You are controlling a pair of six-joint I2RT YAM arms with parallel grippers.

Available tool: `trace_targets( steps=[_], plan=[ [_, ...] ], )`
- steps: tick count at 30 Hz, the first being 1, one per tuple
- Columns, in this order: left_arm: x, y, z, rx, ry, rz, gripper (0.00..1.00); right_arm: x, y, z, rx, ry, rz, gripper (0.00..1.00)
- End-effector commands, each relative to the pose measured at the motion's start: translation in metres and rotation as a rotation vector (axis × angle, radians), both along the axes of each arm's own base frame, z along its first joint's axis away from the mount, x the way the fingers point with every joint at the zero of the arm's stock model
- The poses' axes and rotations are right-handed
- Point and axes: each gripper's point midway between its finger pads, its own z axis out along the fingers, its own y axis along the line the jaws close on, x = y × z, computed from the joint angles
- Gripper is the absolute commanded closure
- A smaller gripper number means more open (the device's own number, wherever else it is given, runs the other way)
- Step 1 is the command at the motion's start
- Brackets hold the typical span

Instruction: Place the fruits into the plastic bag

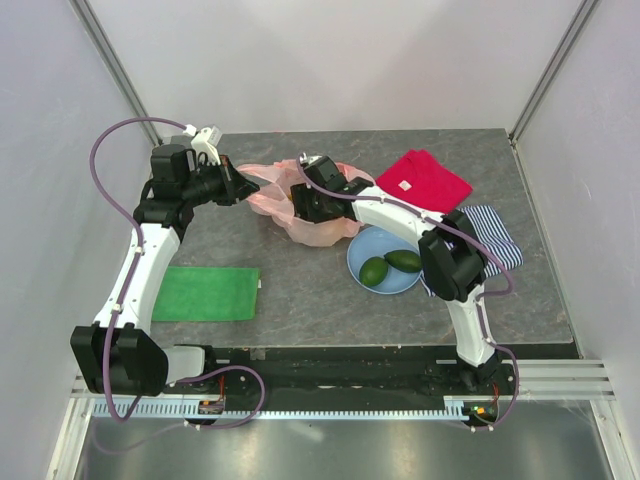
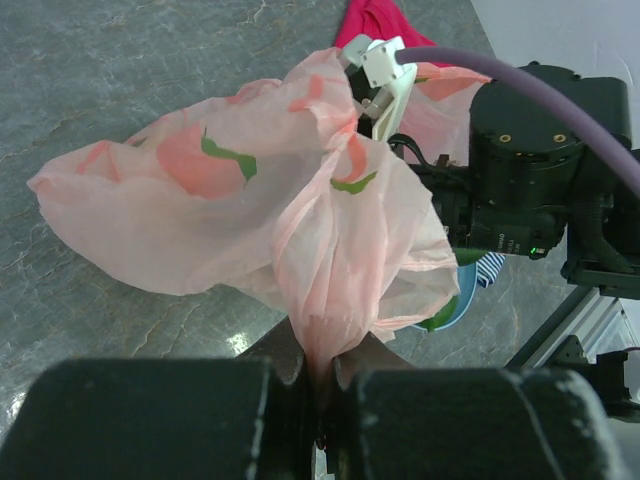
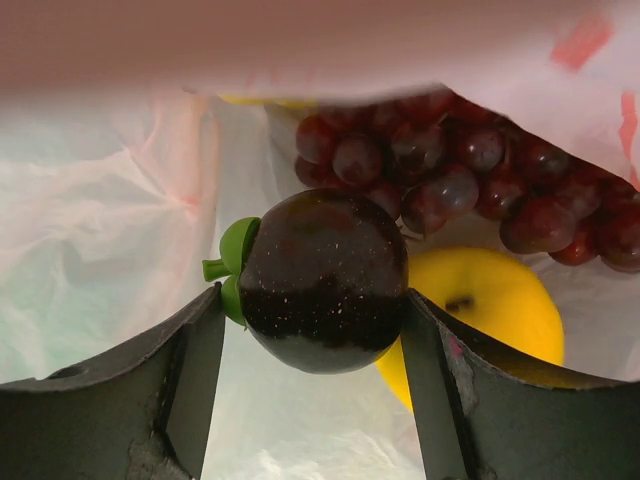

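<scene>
The right gripper (image 3: 312, 300) pinches the dark fruit (image 3: 325, 270) inside the bag (image 3: 100, 250), with grapes (image 3: 470, 190) and an apple (image 3: 500, 300) just beyond. The left gripper (image 2: 325, 375) clamps the bag's gathered edge. The bag lies far-centre; the avocado (image 1: 404, 260) and lime (image 1: 373, 271) sit on the plate (image 1: 398, 284) to its near right.

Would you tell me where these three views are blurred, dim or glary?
Right wrist view: the plastic bag smears into a blurred pink band along the top, while the dark purple fruit is sharp. Left wrist view: the left fingers are dark, soft shapes; the bag is crisp. Top external view: even light, glare on the bottom metal sheet.
</scene>
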Motion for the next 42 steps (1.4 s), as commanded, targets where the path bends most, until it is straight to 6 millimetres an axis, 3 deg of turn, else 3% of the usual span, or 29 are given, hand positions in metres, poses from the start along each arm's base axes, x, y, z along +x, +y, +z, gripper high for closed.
trace_targets(
  steps=[1,12,17,26,29,31,32,36,38,39,40,42],
  plan=[
    [0.003,-0.001,0.007,-0.014,-0.022,-0.005,0.98,-0.002,-0.003,-0.010,-0.025,0.027,0.005,0.47],
    [0.004,-0.001,0.007,-0.014,-0.024,-0.007,0.98,0.000,-0.006,-0.004,-0.044,0.006,0.003,0.07],
    [0.003,-0.001,0.008,-0.015,-0.025,-0.007,0.98,0.002,-0.009,0.003,-0.044,-0.015,-0.001,0.02],
    [0.003,-0.001,0.009,-0.015,-0.031,-0.010,0.98,0.002,-0.004,0.017,0.000,-0.038,0.005,0.05],
    [0.003,-0.001,0.009,-0.015,-0.029,-0.010,0.98,0.001,0.001,0.031,0.053,-0.069,0.015,0.07],
    [0.003,-0.001,0.008,-0.014,-0.028,-0.010,0.98,0.004,0.003,0.054,0.105,-0.127,0.014,0.08],
    [0.003,-0.001,0.009,-0.015,-0.028,-0.008,0.98,-0.001,0.005,0.056,0.128,-0.126,0.034,0.09],
    [0.003,-0.001,0.009,-0.014,-0.031,-0.009,0.98,-0.007,0.005,0.108,0.258,-0.229,0.029,0.10],
    [0.002,-0.001,0.010,-0.015,-0.032,-0.010,0.99,-0.010,0.004,0.121,0.307,-0.274,0.034,0.11],
    [0.002,-0.001,0.010,-0.014,-0.034,-0.009,0.99,-0.015,0.003,0.139,0.347,-0.303,0.043,0.11],
    [0.002,-0.001,0.010,-0.014,-0.034,-0.007,0.99,-0.018,0.003,0.142,0.370,-0.319,0.050,0.11],
    [0.003,-0.001,0.010,-0.014,-0.032,-0.007,0.98,-0.027,0.003,0.166,0.431,-0.363,0.085,0.12]
  ],
)
